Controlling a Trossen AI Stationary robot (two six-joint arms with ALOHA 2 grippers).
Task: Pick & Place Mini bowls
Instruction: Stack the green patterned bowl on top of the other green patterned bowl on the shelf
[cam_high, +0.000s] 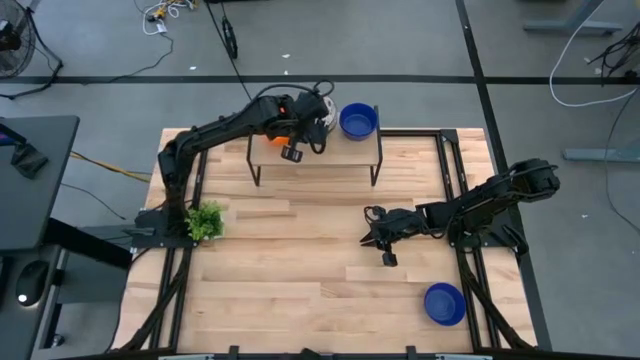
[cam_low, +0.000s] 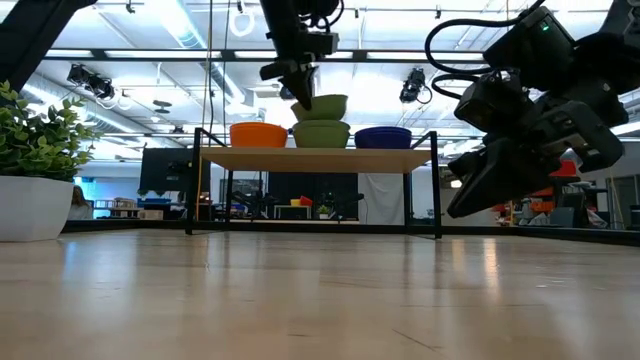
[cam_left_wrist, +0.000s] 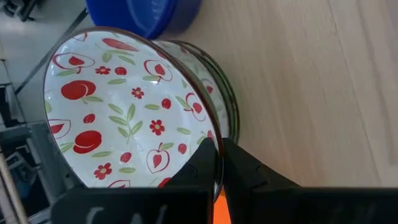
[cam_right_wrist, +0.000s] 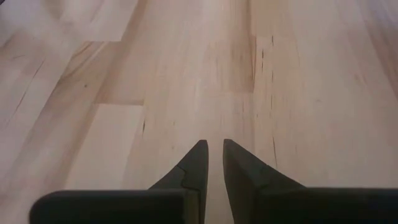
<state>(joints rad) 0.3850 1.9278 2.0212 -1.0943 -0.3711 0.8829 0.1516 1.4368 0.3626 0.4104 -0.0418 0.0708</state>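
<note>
A white mini bowl with red-green pattern (cam_left_wrist: 124, 118) sits stacked on another bowl (cam_low: 320, 134) on a small shelf (cam_low: 240, 158) at the table's far side. An orange bowl (cam_low: 258, 134) and a blue bowl (cam_high: 358, 121) stand on the shelf on either side of the stack. My left gripper (cam_left_wrist: 219, 144) is shut on the top bowl (cam_low: 322, 107). Another blue bowl (cam_high: 444, 303) rests on the table near its right near corner. My right gripper (cam_high: 372, 240) hovers low over the bare table middle, partly open and holding nothing (cam_right_wrist: 215, 144). My left gripper pinches the patterned bowl's rim (cam_left_wrist: 211, 134), one finger (cam_left_wrist: 199, 165) inside the bowl and one (cam_left_wrist: 245, 168) outside. It comes from above, pointing down (cam_low: 300, 95). The bowl sits slightly tilted on the bowl below it (cam_left_wrist: 229, 109); whether it is lifted clear I cannot tell.
A small green plant in a white pot (cam_high: 205, 221) stands at the table's left edge. The shelf's thin black legs (cam_high: 377, 172) stand on the far part of the table. Black frame rails (cam_high: 462, 215) run along the left and right sides.
</note>
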